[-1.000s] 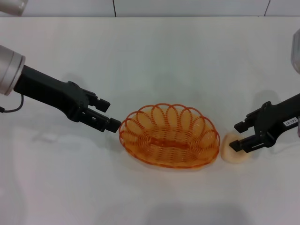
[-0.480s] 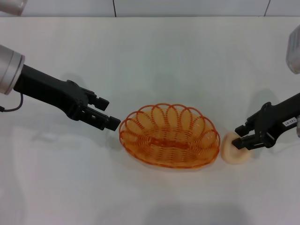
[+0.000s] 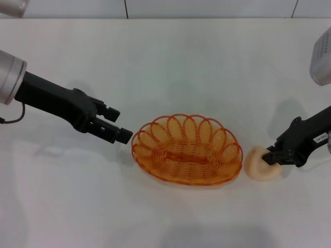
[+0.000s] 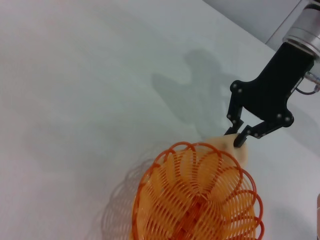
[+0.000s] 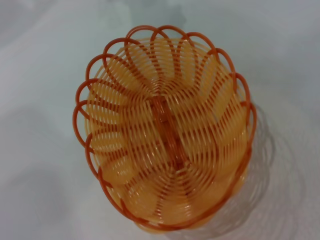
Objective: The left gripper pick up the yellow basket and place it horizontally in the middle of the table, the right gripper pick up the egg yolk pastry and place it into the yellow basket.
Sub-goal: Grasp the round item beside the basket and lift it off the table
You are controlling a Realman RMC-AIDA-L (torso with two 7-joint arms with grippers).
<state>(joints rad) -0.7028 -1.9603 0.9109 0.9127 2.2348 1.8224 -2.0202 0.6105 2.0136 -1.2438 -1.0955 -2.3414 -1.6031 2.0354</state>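
At the middle of the white surface [image 3: 170, 62] the yellow basket [image 3: 186, 149] is seen lying upright with its long axis across the head view, its scalloped rim facing up and nothing inside it. Just beside the basket's left end the left pincer [image 3: 115, 124] is held low over the surface, its two black fingers parted and pointing at the rim without touching it; nothing is gripped between them. Just beside the basket's right end, close to its rim, the egg yolk pastry [image 3: 260, 164] is found resting on the surface. The right pincer [image 3: 270, 156] is lowered onto the side of the pastry away from the basket, and its fingers are closed in on the pastry, as is also shown from the left wrist view, where the fingertips [image 4: 242, 140] are pressed at the pastry's top just beyond the basket's far rim. In the right wrist view only the basket is shown from above.
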